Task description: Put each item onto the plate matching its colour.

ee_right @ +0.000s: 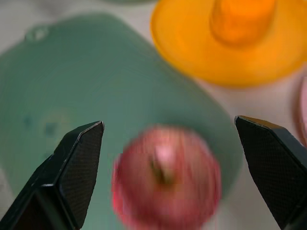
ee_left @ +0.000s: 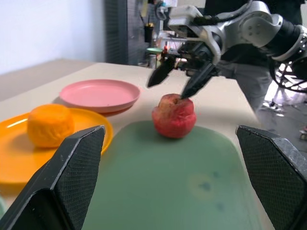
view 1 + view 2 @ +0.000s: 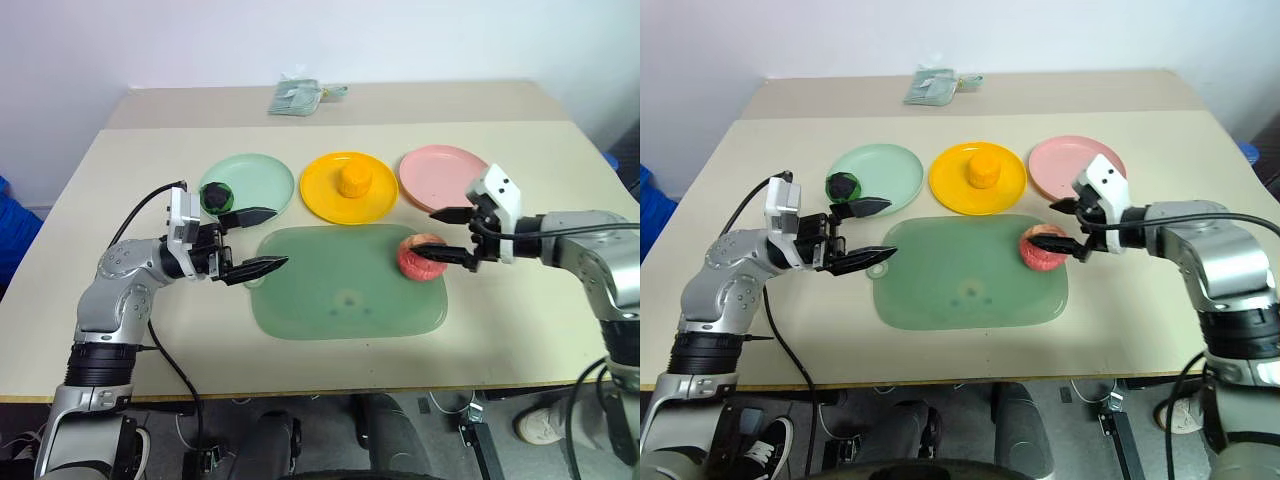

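With the green-black lump point(image 3: 216, 196) on the mint plate point(image 3: 262, 180) and the orange fruit point(image 3: 352, 180) on the yellow plate point(image 3: 325, 195), the right gripper point(image 3: 452, 236), jaws wide, is just above the pink-red fruit point(image 3: 418, 258) on the green mat point(image 3: 340, 290), apparently about to close and carry it to the pink plate point(image 3: 440, 170); the left gripper point(image 3: 255, 240) hangs wide and empty.

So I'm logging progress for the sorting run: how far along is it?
Two of three look done: the black-and-green toy lump sits on the mint green round plate, and the orange-yellow toy fruit on the yellow round plate. In hand: the open right tool is just above the pink-red toy peach on the large green mat. Left: moving it onto the pink round plate.
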